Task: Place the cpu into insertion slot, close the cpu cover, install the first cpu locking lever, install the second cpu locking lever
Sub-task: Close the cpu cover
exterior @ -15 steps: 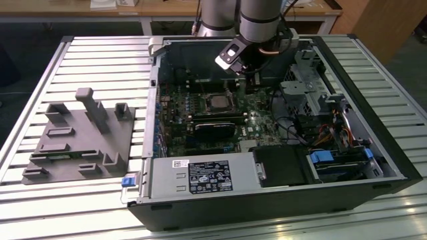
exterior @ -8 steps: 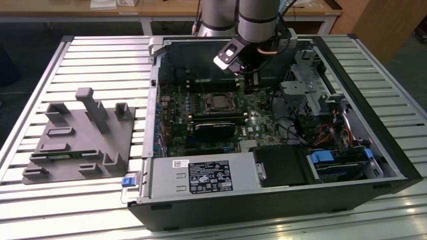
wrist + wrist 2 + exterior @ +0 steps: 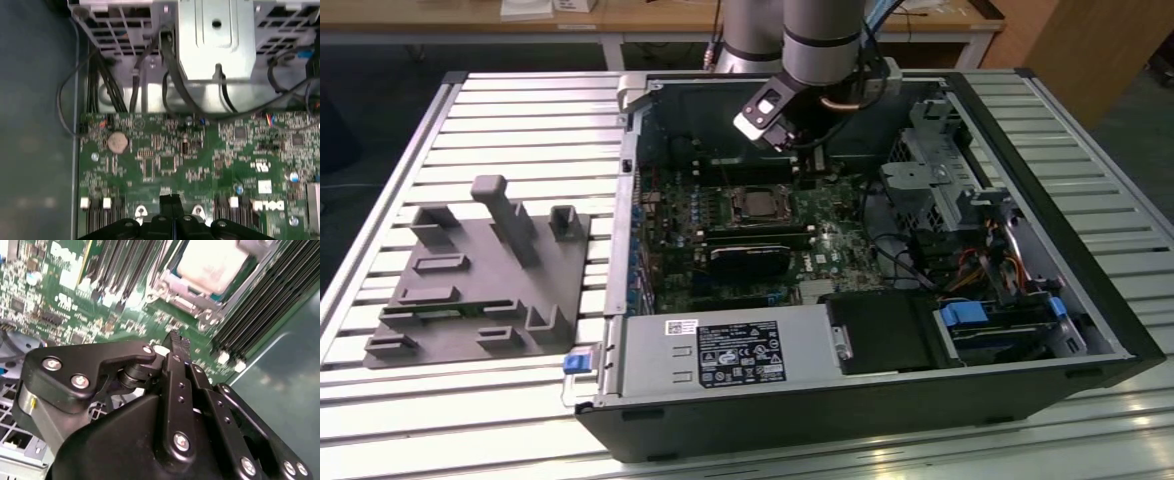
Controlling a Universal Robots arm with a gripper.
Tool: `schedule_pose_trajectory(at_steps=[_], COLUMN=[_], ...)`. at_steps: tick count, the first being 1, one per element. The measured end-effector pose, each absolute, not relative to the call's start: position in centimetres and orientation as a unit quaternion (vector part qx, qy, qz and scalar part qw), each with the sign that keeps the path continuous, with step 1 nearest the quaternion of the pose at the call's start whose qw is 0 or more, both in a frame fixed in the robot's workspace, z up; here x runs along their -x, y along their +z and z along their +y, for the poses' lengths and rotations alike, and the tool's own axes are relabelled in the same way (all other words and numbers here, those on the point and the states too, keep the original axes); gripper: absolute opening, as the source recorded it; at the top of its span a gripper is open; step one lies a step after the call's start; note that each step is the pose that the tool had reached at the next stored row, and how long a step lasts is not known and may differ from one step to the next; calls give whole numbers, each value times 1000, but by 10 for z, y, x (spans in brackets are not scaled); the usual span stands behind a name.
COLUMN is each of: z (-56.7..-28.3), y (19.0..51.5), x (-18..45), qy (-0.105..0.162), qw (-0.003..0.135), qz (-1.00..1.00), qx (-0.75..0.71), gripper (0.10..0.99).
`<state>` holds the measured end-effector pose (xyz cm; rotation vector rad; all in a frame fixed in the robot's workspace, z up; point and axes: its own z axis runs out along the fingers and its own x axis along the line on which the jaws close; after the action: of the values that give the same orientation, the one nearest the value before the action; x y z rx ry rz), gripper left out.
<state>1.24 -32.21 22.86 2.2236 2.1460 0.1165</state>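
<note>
The gripper hangs just above the green board, jaws pinched together on nothing (a narrow tip, probably suited to nudging thin levers). Beside it the cpu lies flat in the insertion slot, with the cpu cover framing it, apparently down.
</note>
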Motion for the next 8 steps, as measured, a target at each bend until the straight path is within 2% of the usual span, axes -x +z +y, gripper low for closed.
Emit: schedule_pose_trajectory(at_steps=[8], z=[-322], y=[226], x=[10], qy=[38], qw=[25], qz=[694], qx=[-719], gripper=[106])
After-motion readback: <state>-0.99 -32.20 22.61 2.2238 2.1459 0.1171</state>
